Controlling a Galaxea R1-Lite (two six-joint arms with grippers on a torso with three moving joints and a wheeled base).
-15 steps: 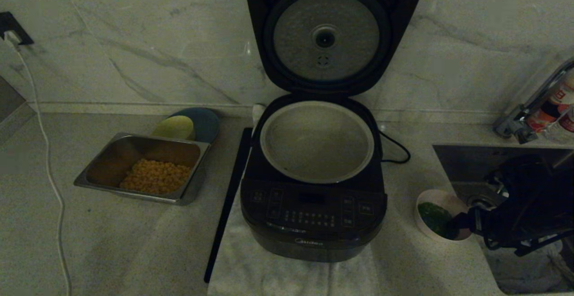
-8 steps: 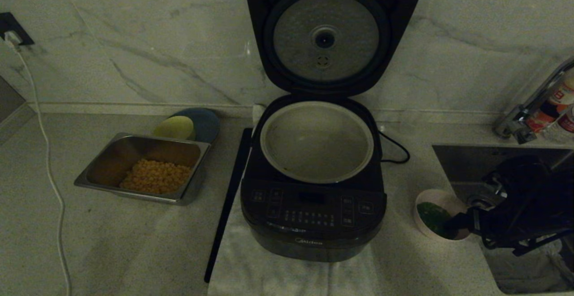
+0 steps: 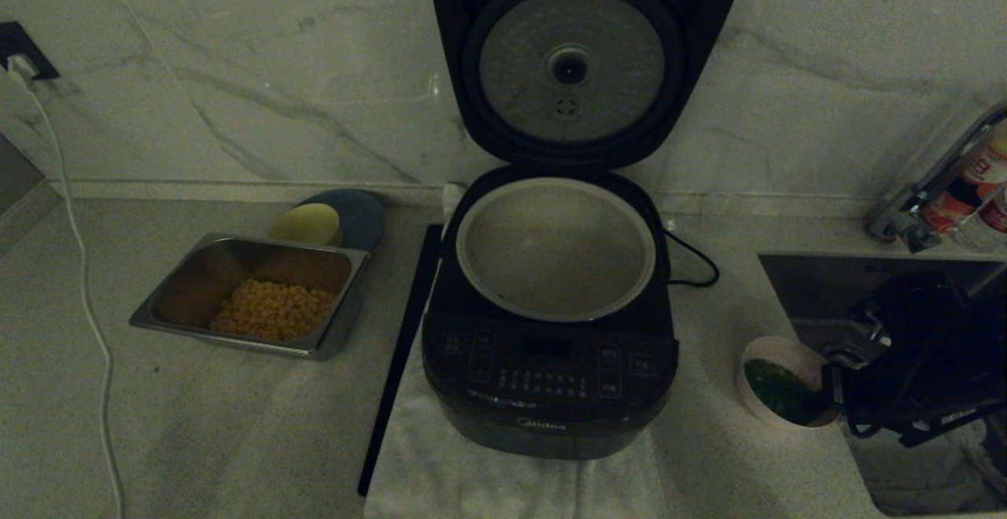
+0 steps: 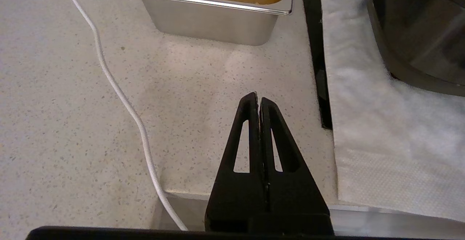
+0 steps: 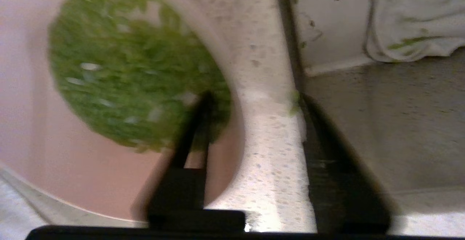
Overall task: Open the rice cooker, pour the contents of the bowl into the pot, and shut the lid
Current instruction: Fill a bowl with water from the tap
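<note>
Bowl (image 3: 787, 382) of chopped greens (image 3: 775, 391) on counter right of open rice cooker (image 3: 551, 346), beside sink. Right gripper (image 5: 250, 102) straddles rim; whether clamped, cannot tell. Risk: shallow bite slips, greens spill. Left gripper (image 4: 258, 100) fingers together, parked.

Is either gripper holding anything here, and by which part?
Right gripper straddles the bowl rim, one finger inside, one outside, gap remaining; grip cannot be told. Left gripper holds nothing.

Tray (image 4: 207, 23): brushed steel. Rice cooker (image 3: 551, 393): glossy black plastic. Counter (image 4: 65, 105): speckled stone, smooth. Towel (image 4: 381, 123): white textured cloth.
</note>
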